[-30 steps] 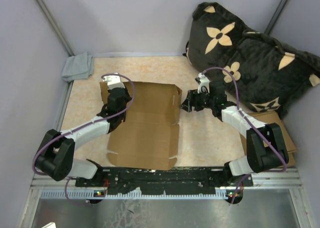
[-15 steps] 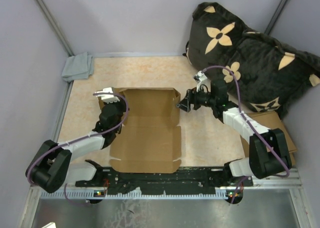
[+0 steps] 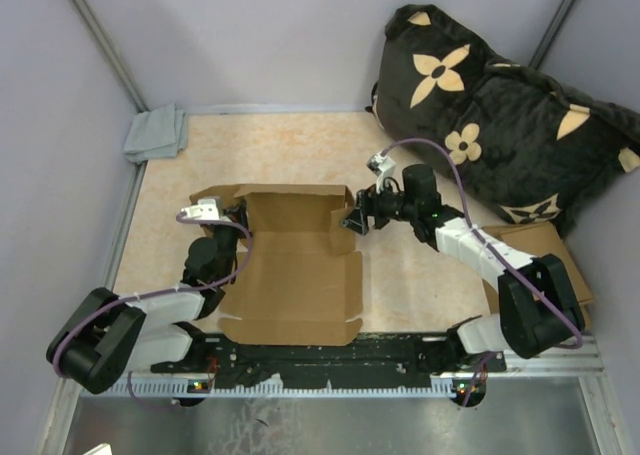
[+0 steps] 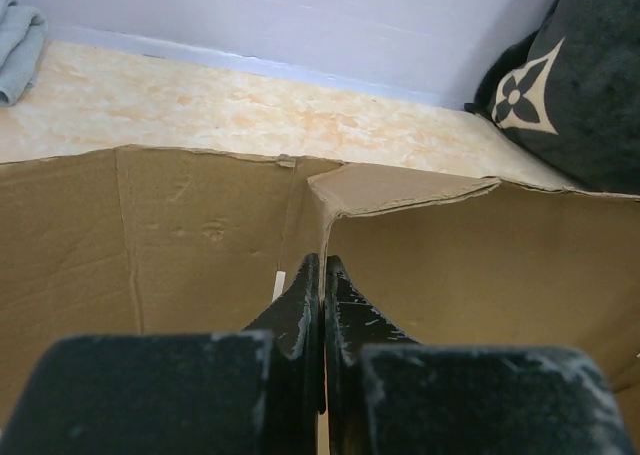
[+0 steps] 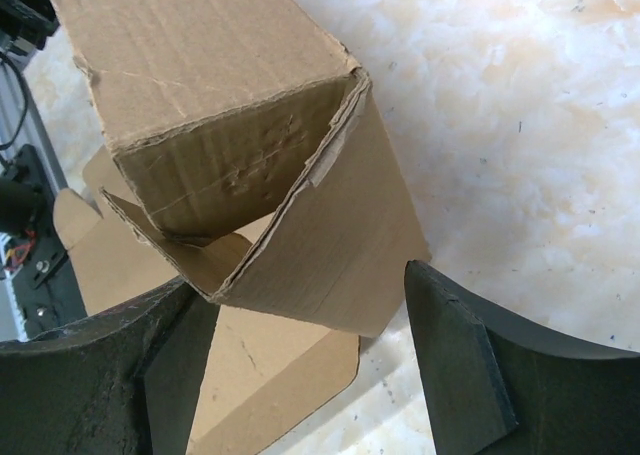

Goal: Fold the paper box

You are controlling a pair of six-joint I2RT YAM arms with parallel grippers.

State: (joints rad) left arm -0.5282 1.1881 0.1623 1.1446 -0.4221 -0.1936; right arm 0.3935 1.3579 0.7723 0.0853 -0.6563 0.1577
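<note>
The paper box (image 3: 300, 270) is plain brown cardboard lying in the middle of the table, with its far wall and side flaps standing up. My left gripper (image 3: 234, 219) is at the box's far left corner. In the left wrist view it (image 4: 322, 275) is shut on the thin edge of an upright flap of the box (image 4: 460, 265). My right gripper (image 3: 353, 220) is at the box's far right corner. In the right wrist view it (image 5: 300, 283) is open, with the box's right corner flap (image 5: 330, 245) between its fingers and not pinched.
A grey cloth (image 3: 157, 132) lies at the far left corner. A large black cushion with tan flowers (image 3: 500, 115) fills the far right. A stack of flat brown cardboard pieces (image 3: 560, 265) lies at the right edge, under my right arm.
The box slid toward the near edge and its far wall rose. My left gripper drew back with the flap. My right gripper moved left onto the far right corner.
</note>
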